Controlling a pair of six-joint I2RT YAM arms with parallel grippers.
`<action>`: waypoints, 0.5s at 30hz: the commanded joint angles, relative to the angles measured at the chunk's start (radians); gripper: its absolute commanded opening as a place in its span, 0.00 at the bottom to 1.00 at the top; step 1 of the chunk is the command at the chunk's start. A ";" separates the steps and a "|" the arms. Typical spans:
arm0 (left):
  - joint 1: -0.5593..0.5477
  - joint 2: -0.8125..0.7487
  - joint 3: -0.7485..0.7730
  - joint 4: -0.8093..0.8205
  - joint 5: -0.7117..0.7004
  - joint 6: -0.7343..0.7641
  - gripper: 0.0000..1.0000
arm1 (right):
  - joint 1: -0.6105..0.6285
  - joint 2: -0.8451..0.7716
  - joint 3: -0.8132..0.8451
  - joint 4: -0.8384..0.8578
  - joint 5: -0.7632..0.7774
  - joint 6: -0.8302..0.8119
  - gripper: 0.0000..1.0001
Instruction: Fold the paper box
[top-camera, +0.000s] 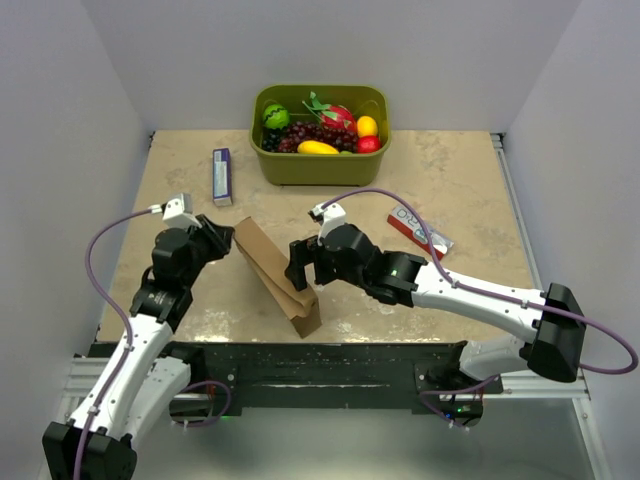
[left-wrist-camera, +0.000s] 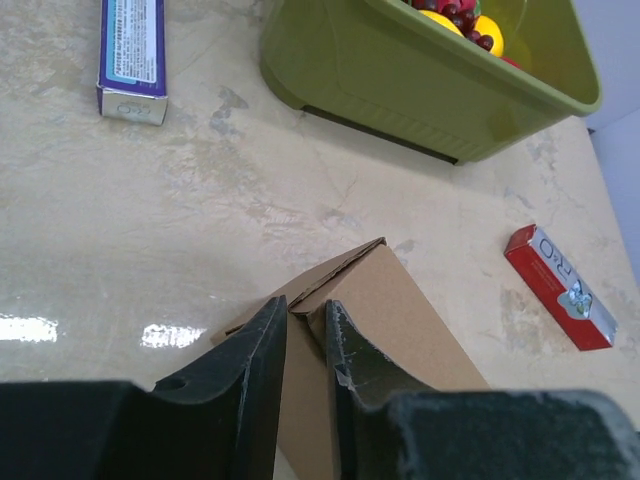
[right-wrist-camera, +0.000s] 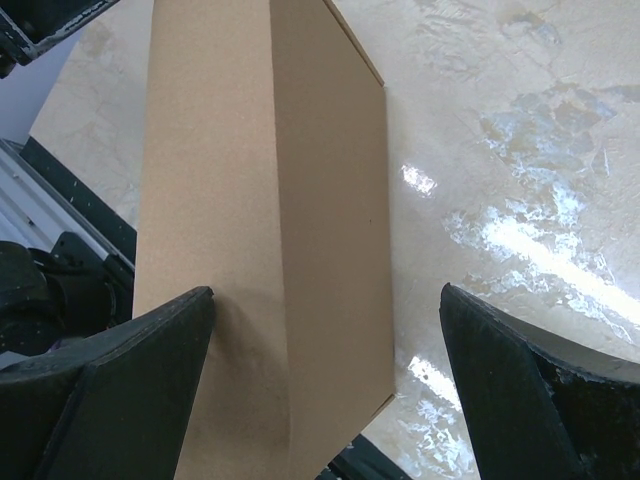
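Observation:
The paper box (top-camera: 275, 265) is a brown cardboard shape folded up into a ridge, lying slanted near the table's front edge between both arms. My left gripper (top-camera: 228, 240) is at its far left end. In the left wrist view the two fingers have closed to a narrow gap (left-wrist-camera: 305, 305) astride the ridge of the box (left-wrist-camera: 400, 310), pinching its upper edge. My right gripper (top-camera: 303, 262) hovers over the box's right side. In the right wrist view its jaws stand wide open (right-wrist-camera: 325, 290) above the cardboard (right-wrist-camera: 260, 200), holding nothing.
An olive-green tub (top-camera: 320, 168) of fruit stands at the back centre (left-wrist-camera: 420, 90). A purple and white carton (top-camera: 222, 176) lies at the back left (left-wrist-camera: 132, 50). A red packet (top-camera: 420, 232) lies to the right (left-wrist-camera: 558, 285). The black front rail (top-camera: 320, 355) runs just below the box.

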 joint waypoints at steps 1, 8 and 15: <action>0.006 0.011 -0.102 -0.129 0.019 -0.025 0.25 | -0.001 -0.020 -0.002 -0.003 -0.006 -0.006 0.99; 0.007 0.020 -0.200 -0.078 0.100 -0.103 0.24 | -0.001 -0.038 -0.005 0.003 -0.012 -0.001 0.99; 0.012 0.042 -0.251 -0.001 0.169 -0.189 0.24 | -0.001 -0.076 -0.040 0.022 0.005 0.000 0.99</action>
